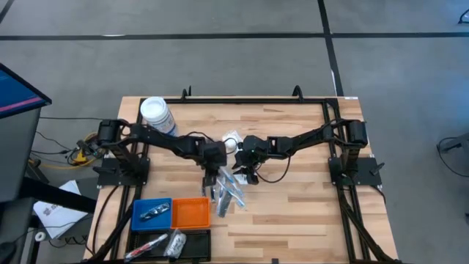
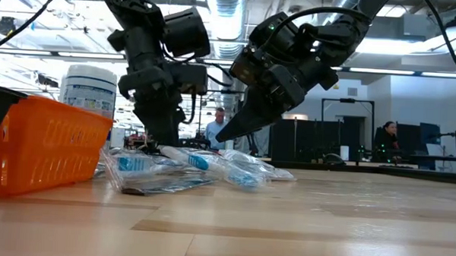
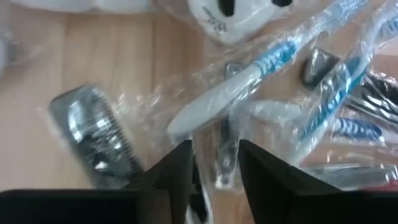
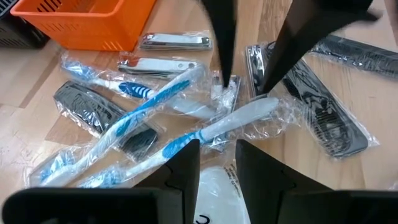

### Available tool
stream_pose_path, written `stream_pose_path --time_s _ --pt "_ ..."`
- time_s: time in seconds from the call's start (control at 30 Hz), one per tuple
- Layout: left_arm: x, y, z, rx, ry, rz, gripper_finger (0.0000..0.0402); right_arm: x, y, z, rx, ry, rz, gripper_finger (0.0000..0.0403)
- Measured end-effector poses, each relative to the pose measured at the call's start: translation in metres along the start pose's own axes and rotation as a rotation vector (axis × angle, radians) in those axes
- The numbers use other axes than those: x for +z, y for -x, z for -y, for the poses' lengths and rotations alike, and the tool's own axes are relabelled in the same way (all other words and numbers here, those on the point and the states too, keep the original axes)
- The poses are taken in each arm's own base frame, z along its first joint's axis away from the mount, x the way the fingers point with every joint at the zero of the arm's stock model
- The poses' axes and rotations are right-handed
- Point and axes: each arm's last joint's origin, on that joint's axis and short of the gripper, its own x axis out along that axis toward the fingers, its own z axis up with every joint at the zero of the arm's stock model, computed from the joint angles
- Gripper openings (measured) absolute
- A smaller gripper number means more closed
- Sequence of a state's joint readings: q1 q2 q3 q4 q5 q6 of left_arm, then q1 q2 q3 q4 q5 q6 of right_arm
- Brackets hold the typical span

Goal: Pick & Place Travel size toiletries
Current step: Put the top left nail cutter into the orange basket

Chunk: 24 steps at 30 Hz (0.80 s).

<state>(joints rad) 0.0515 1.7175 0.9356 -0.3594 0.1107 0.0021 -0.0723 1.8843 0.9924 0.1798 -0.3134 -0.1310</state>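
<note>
**A:** Where do the toiletries (image 1: 229, 192) lie?

**B:** In a loose heap mid-table, just beside the orange tray (image 1: 192, 212): wrapped toothbrushes (image 4: 149, 106), black combs (image 4: 326, 121) and nail clippers (image 4: 174, 42), crossing one another.

**A:** And the left gripper (image 3: 214, 165)?

**B:** Right down in the heap, fingers parted with a gap between them. A slim metal piece, probably a nail clipper (image 3: 225, 165), sits in that gap, its length running along the fingers, not across them. The fingers are not clamped on it.

**A:** So which way does the target lie?

**B:** Straight ahead, between the fingers. A toothbrush handle (image 3: 214, 99) crosses just beyond their tips, slanting away.

**A:** The right gripper (image 4: 217, 171)?

**B:** Hovering beside the heap on its far side, over a white packet (image 4: 211, 199), fingers a little apart and empty. The left arm is nearer, I'd judge, so the pick is its to make.
</note>
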Motion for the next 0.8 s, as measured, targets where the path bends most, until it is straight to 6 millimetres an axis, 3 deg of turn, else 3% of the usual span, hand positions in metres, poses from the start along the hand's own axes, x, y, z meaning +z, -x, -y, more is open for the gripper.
stream_pose_path --time_s 0.37,0.53,0.8 --pt "0.008 -0.007 0.014 -0.045 -0.042 0.075 0.0148 0.000 0.000 0.000 0.000 0.000 0.000 0.0098" --pt "0.007 -0.007 0.012 0.032 -0.037 0.073 0.0151 0.000 0.000 0.000 0.000 0.000 0.000 0.0098" --pt "0.007 -0.007 0.018 0.019 -0.052 0.072 0.0194 0.000 0.000 0.000 0.000 0.000 0.000 0.0098"
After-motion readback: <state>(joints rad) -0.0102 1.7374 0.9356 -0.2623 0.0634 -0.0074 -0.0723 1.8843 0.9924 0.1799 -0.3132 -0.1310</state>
